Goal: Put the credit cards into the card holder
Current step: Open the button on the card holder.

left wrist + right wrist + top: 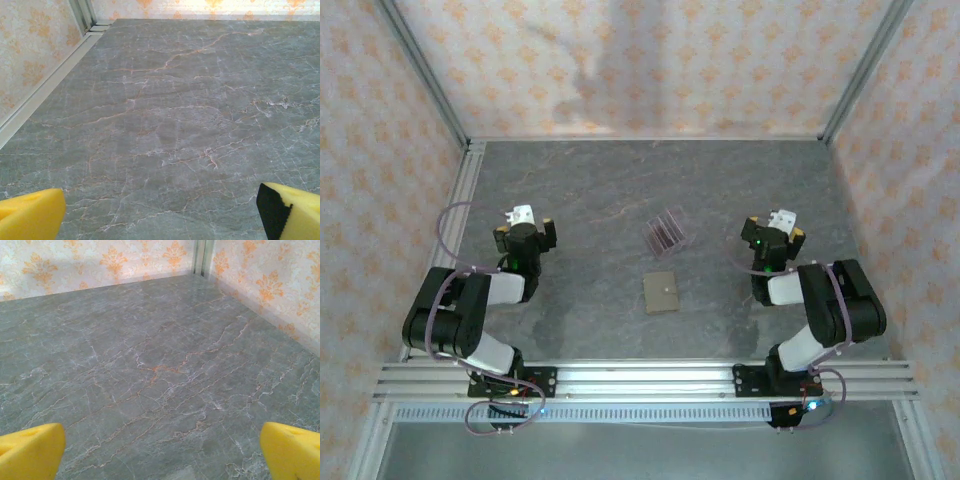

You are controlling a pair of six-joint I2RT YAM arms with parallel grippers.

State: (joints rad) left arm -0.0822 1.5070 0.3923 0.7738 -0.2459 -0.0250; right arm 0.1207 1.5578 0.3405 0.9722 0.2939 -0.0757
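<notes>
Top view first: the card holder [661, 293], a small flat tan-brown rectangular pouch with a pale snap dot in the middle, lies flat on the grey marble-patterned table [590, 180]. It's pretty much midway between the two arms, a touch toward the near edge, with nothing touching it. At its 12 o'clock, near but apart, there's a clear acrylic slotted stand [674, 224]. The credit cards [663, 238], thin dark maroon-purple plastic rectangles, sit in its slots, leaning rather than bolt upright. Can't tell how many, they're too small.

The left gripper [525, 226] hangs at roughly 9 o'clock from the stand, well apart from it. The right gripper [772, 228] mirrors it at 3 o'clock, also well apart. Both point toward 12 o'clock, at the far wall, and neither touches the cards or the pouch.

In the left wrist view the jaws are spread wide: a yellow foam pad [30, 215] sits in each bottom corner, with bare table between them and nothing gripped. The right wrist view is the same deal, yellow pads [292, 450] way out at the corners, just marble in the gap.

The walls [620, 60] are cream wallpaper with an orange floral print. A ribbed aluminium rail [640, 378] runs along the 6 o'clock edge with both arm bases bolted to it.
</notes>
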